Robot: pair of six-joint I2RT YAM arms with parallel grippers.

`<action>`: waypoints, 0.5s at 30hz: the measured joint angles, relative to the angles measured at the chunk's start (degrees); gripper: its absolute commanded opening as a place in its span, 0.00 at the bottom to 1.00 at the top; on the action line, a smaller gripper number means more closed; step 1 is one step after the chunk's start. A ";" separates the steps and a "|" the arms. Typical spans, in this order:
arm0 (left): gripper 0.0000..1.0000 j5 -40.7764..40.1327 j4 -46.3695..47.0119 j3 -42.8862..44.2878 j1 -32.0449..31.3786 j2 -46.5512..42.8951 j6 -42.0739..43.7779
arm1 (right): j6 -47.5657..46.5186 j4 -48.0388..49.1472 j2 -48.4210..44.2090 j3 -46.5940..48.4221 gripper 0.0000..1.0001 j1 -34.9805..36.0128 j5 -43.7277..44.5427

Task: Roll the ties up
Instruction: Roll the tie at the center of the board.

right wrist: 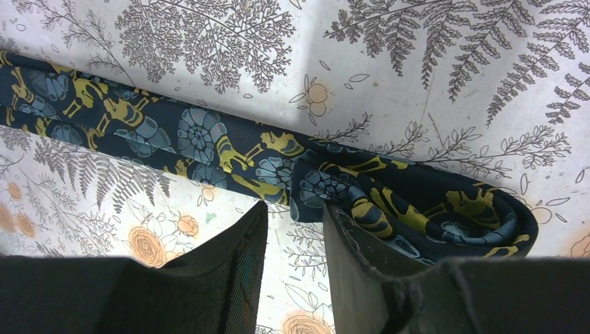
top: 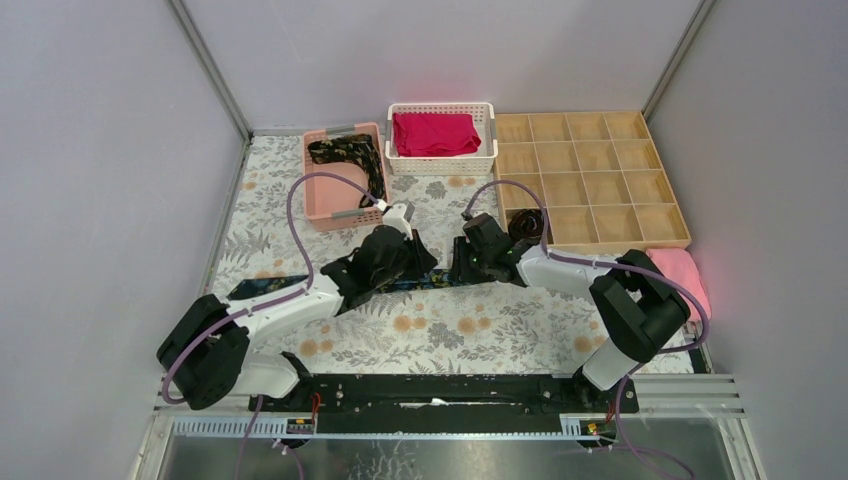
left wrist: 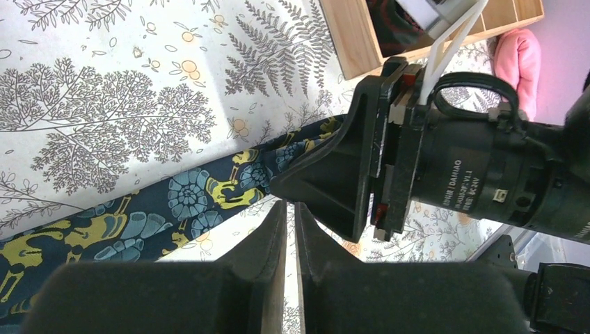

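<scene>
Nearest the lens, the left gripper [left wrist: 286,205] shows 2 black fingers almost together, a thin slit between them. Their tips hover well above the long navy fabric tie [left wrist: 188,198] printed with blue shells and yellow figures, not nipping it. Opposite, the right gripper [right wrist: 296,209] holds its fingers apart over the fern-printed tablecloth [right wrist: 417,83], 1 finger against the loose coil [right wrist: 431,209] at the tie's end. Rolling looks barely begun, with most of the strip lying flat toward the left. Next, I judge, the coil must be turned along the strip while the flat part is kept taut. Room is tight: both wrists nearly touch, and the pale wooden compartment tray [top: 590,180] sits just behind, though the cloth nearer the bases lies open.
</scene>
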 measured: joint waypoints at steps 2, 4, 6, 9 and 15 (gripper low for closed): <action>0.14 0.02 -0.26 -0.24 0.09 0.00 0.00 | 0.20 -0.35 0.04 0.44 0.42 0.00 -0.42; 0.14 0.02 -0.46 -0.31 0.17 0.00 0.00 | 0.24 -0.44 0.31 1.25 0.42 0.00 -0.48; 0.14 0.02 -0.52 -0.37 0.31 -0.02 0.02 | 0.37 -0.35 1.33 2.25 0.43 0.00 -0.46; 0.14 0.04 -0.52 -0.72 0.33 -0.52 0.17 | 0.55 -0.11 3.72 2.99 0.43 0.00 -0.46; 0.14 -0.20 -1.44 -1.86 0.35 -3.37 0.66 | 1.05 1.14 6.16 4.55 0.43 0.00 -0.63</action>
